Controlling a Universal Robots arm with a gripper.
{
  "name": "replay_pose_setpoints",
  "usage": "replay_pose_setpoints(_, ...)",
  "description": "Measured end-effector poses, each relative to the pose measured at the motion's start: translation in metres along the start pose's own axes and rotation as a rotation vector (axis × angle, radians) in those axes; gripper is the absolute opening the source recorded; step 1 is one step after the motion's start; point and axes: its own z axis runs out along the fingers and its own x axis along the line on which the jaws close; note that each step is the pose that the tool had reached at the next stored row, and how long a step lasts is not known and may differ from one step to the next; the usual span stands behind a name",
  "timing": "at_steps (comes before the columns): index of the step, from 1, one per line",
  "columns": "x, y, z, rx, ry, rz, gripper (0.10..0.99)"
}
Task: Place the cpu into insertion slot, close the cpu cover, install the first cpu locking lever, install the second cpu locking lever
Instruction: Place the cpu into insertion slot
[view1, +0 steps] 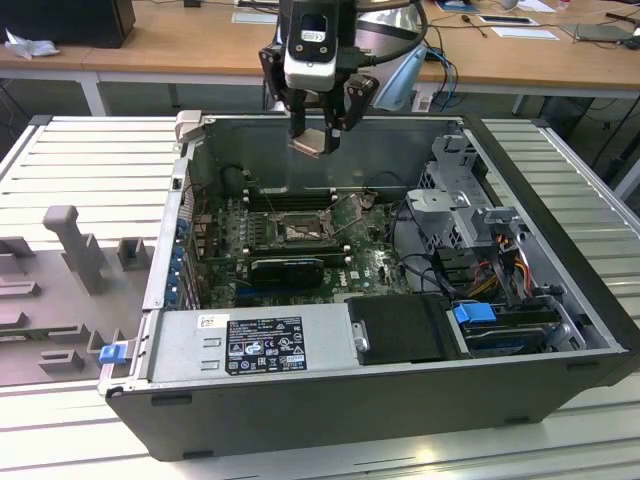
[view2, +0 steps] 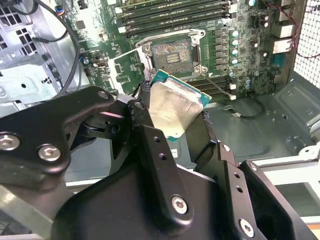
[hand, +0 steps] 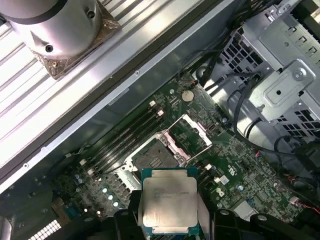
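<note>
We judge 0 of 4 steps complete: the black gripper (view1: 318, 132) clamps the flat silvery square cpu (hand: 169, 200), with the dark-framed square insertion slot (hand: 152, 160) below it uncovered.

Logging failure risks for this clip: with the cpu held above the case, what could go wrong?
The cpu looks tilted in the gripper, so it may land skewed on the pins of the slot. The open cover stands beside the slot; a drifting descent could clip it.
</note>
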Motion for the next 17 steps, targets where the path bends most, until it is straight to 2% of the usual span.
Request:
replay_pose_setpoints(5, 0.0000, -0.0001, 0.0005, -0.001, -0.0124, 0.127, 0.529)
replay_pose_setpoints(10, 0.0000, -0.0001, 0.0006, -0.002, -0.0174, 0.184, 0.529)
replay_pose_setpoints(17, -0.0001, -0.0005, 0.0055, -0.002, -0.0186, 0.205, 0.529)
